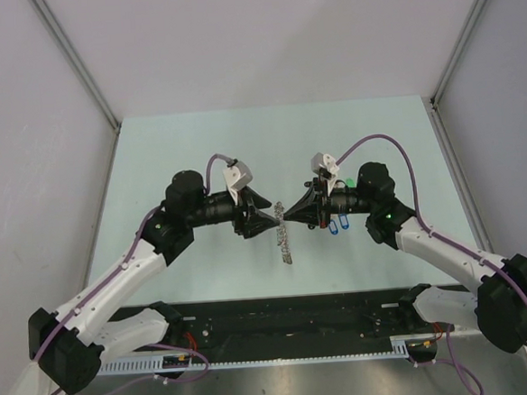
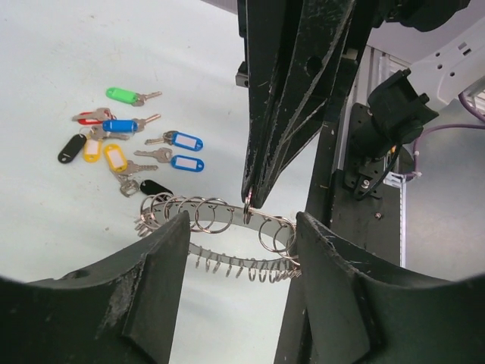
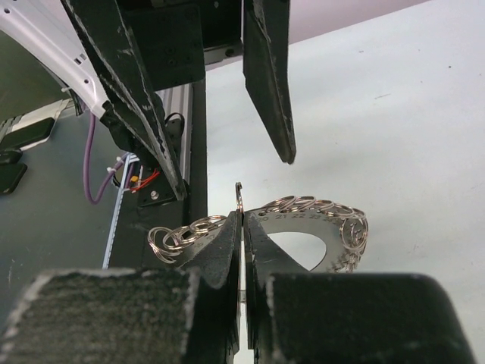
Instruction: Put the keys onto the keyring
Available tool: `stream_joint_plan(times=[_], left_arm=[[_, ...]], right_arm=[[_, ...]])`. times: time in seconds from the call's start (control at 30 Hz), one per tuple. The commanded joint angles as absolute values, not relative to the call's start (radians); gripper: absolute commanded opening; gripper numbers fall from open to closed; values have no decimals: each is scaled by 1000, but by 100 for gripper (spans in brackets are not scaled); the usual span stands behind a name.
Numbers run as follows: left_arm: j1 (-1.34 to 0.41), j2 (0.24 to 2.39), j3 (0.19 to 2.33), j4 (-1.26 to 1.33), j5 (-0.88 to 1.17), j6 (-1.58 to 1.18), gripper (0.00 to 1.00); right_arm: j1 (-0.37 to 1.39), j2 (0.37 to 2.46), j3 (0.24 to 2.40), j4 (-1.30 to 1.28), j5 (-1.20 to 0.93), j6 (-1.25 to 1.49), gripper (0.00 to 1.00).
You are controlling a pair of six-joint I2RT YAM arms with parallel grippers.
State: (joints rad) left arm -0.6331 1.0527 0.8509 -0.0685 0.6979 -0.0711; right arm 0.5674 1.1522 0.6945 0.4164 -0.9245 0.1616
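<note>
Left pincer (image 2: pixel 242 220) stands open either side of the keyring (image 2: pixel 227 243), so the seemingly thin pinch of the closed right pincer (image 2: pixel 250 201) may let it slip

Table centre is crowded: left gripper (image 1: pixel 268 217) and right gripper (image 1: pixel 294 215) meet tip to tip with the keyring (image 1: pixel 284 238) between them, so nothing passes there. Left jaws stand apart astride the ring's edge, and the right jaws are pinched onto it. The keys (image 1: pixel 336 228) lie clustered under the right wrist, blocked from above, with some room from the near side. The far half of the table (image 1: pixel 196 139) is open, far left and far right too. Arm bases and a black rail (image 1: pixel 290 318) fill the near edge, and walls (image 1: pixel 24 133) close the left, right and far sides
</note>
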Motion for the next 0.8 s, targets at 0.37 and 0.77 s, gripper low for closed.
stream_joint_plan(times=[0.37, 0.77], left_arm=[[-638, 1060, 951, -175, 752, 49, 55], [-640, 1134, 1046, -377, 805, 192, 50]], right_arm=[[580, 1109, 770, 370, -925, 91, 0], [612, 1097, 813, 255, -905, -32, 0]])
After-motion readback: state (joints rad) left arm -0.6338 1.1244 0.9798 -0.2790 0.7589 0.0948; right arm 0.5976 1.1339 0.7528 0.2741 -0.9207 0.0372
